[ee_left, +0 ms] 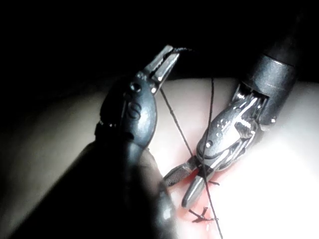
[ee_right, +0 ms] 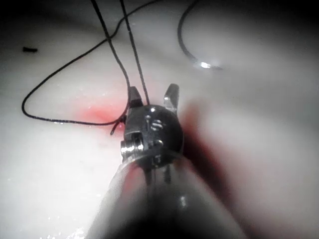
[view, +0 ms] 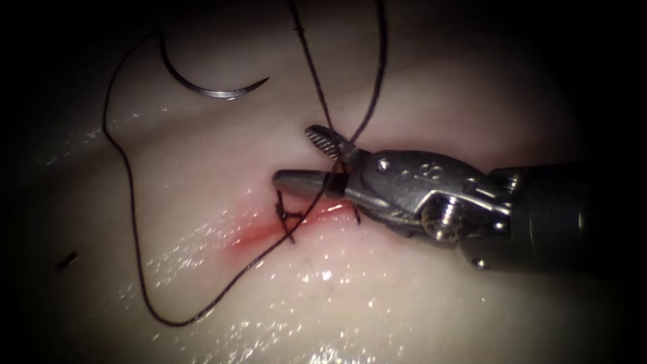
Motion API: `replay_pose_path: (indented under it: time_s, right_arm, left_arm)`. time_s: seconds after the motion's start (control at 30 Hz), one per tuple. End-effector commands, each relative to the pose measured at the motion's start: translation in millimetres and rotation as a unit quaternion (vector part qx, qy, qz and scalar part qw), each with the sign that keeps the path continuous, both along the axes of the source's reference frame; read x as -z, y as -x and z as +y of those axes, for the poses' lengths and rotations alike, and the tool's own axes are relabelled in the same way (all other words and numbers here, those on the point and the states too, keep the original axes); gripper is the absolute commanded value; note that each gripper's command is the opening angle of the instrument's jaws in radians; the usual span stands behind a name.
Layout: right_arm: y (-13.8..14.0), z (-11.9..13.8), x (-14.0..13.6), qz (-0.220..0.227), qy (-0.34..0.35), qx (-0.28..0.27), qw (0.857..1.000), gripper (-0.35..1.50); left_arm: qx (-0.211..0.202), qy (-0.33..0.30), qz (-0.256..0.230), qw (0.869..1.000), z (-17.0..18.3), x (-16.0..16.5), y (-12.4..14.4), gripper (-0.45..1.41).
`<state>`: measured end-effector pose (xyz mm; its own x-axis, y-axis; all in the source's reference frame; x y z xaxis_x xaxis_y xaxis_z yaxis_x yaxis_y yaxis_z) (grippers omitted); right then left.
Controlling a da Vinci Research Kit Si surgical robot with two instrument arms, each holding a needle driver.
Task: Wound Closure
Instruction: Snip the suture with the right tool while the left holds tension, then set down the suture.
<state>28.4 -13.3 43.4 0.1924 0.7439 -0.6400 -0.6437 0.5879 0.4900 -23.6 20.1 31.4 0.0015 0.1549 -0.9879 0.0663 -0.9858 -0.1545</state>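
Right tool [view: 317, 158]: jaws open astride the thread [view: 367, 111], gripping nothing.
Left tool [ee_left: 167, 59]: jaws closed on thread.
Needle [view: 209, 86]: free on tissue [view: 431, 296], well beyond jaws.
Care: keep both strands taut and the jaws clear of the knot [view: 288, 219].

The needle [view: 209, 84] lies loose on the tissue [view: 418, 296], well left of and behind the cut [view: 283, 226]. The right claw [view: 317, 158] sits open over the cut's right end, thread [view: 135, 229] running between its jaws. The left claw [ee_left: 164, 62], raised above, grips that thread.
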Motion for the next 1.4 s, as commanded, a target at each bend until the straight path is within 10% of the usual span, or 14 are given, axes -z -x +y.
replay_pose_path:
  time_s: [0.03, 0.1, 0.4, 0.5, 0.63, 1.03, 1.13, 1.27, 1.4]
  right_arm:
    - [-1.0, -0.1, -0.4, 0.001, 0.001, 0.000, 1.000, 0.27]
    - [-1.0, -0.1, -0.4, 0.002, 0.001, 0.001, 1.000, -0.35]
    - [-0.7, -0.4, -0.4, 0.010, -0.044, -0.018, 0.999, -0.35]
    - [0.3, -0.5, -0.2, 0.003, -0.034, -0.030, 0.999, 1.15]
    - [4.4, -0.5, 1.2, 0.035, -0.015, -0.035, 0.999, 1.35]
    - [17.8, -1.2, 2.7, 0.040, 0.044, 0.015, 0.998, 1.15]
    - [20.6, -0.7, 2.7, 0.032, 0.055, 0.023, 0.998, 0.53]
    - [21.5, 0.0, 2.5, -0.014, 0.152, 0.096, 0.984, 0.07]
    - [21.0, 0.1, 2.7, -0.032, 0.186, 0.118, 0.975, 0.19]
  left_arm:
    - [0.000, 0.001, -0.001, 1.000, 0.3, -0.5, 0.6, -0.45]
    - [0.000, 0.004, -0.001, 1.000, 0.2, -0.5, 0.6, -0.45]
    - [-0.001, 0.004, -0.004, 1.000, -0.1, -0.1, 0.7, -0.45]
    - [-0.003, 0.007, -0.008, 1.000, -0.5, 0.4, 0.8, -0.45]
    - [-0.007, 0.011, -0.014, 1.000, -1.7, 1.9, 1.1, -0.45]
    - [-0.038, 0.039, -0.089, 0.995, -9.2, 6.9, 5.0, -0.45]
    - [-0.059, 0.030, -0.123, 0.990, -13.7, 7.4, 7.8, -0.45]
    - [-0.071, 0.020, -0.129, 0.989, -17.6, 4.7, 8.5, -0.45]
    - [-0.068, -0.004, -0.100, 0.993, -21.5, -1.9, 7.5, -0.45]
